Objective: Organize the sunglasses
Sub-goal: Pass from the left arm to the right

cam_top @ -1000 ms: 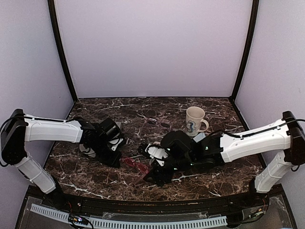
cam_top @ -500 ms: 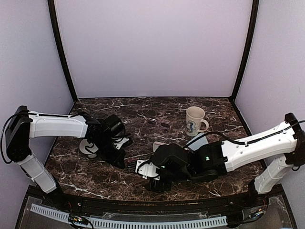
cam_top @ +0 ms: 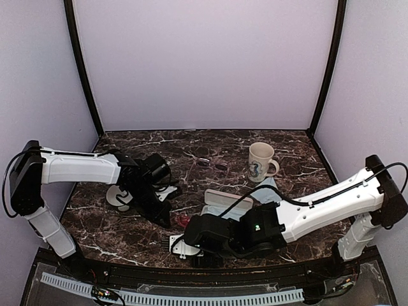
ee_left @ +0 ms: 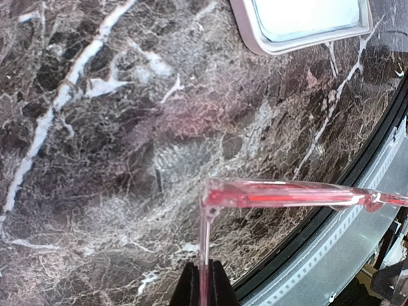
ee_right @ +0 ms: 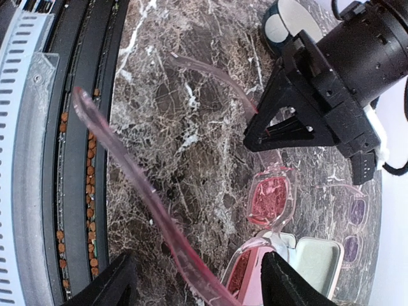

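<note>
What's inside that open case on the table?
Only a pale blue lining or cloth shows inside the open case; no glasses in that part. The pink sunglasses cover one end, so that bit is hidden.

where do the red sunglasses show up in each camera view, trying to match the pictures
top external: red sunglasses low centre, only a small red patch shows.
left wrist: pink side arm across the right middle, its corner dropping into the left hand at the bottom edge.
right wrist: red lenses right of centre, one side arm sweeping to the upper left.
shared landmark: the open case.
</note>
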Controlling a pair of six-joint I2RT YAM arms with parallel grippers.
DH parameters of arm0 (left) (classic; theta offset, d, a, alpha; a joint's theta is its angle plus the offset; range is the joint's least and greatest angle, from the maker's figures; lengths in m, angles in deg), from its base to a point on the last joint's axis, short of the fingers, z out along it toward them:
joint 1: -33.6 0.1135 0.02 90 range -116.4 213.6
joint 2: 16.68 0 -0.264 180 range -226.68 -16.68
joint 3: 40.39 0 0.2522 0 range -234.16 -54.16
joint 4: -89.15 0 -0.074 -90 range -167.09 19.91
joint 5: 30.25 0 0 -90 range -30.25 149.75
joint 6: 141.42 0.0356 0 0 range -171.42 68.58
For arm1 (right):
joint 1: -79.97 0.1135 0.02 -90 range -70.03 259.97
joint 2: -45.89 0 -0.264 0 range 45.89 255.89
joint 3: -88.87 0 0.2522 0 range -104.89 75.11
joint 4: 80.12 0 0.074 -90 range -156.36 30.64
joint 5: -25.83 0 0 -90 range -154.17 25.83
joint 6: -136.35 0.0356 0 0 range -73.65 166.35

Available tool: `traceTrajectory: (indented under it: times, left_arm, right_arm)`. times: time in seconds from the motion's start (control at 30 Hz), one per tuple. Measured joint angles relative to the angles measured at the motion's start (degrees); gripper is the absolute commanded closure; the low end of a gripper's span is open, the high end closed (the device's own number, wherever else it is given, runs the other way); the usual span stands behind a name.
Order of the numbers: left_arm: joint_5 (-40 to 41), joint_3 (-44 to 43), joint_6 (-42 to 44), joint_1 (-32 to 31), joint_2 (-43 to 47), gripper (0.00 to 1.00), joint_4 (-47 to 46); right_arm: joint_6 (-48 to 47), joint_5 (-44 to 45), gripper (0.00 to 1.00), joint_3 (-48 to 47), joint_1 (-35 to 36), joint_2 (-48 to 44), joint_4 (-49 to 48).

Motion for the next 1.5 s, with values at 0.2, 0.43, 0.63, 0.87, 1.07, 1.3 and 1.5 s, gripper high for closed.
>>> traceTrajectory:
  times: [0.2, 0.43, 0.63, 0.87, 1.07, 1.3, 1.5]
  left_arm:
    - [-0.87, -0.02, 0.00, -0.92, -0.11, 1.00, 0.13]
    - [-1.38, -0.09, 0.28, -1.27, -1.46, 1.00, 0.17]
    - [-1.62, -0.09, 0.63, -1.29, -2.23, 1.00, 0.17]
    - [-2.43, -0.09, 0.87, -1.29, -2.78, 1.00, 0.13]
    - [-2.67, -0.09, 0.87, -1.29, -2.89, 0.99, 0.11]
    - [-4.07, -0.09, 1.05, -1.31, -3.52, 0.82, -0.50]
    - [-5.95, 0.00, 0.68, -1.27, -3.61, 0.65, -2.78]
  right_arm:
    - [-0.81, 3.32, 0.46, -1.68, 0.76, 1.57, 0.72]
    - [-1.57, 8.20, 0.53, -2.62, 2.01, 4.24, 2.29]
    - [-1.99, 11.10, 0.61, -2.71, 2.99, 4.37, 3.17]
    - [-2.10, 12.76, 0.71, -2.73, 4.00, 4.37, 3.50]
    - [-1.97, 13.77, 0.79, -2.73, 4.31, 4.37, 3.85]
    - [-2.08, 14.38, 0.91, -2.73, 4.57, 4.37, 3.91]
    - [-1.46, 14.34, 0.96, -2.67, 4.57, 4.37, 3.82]
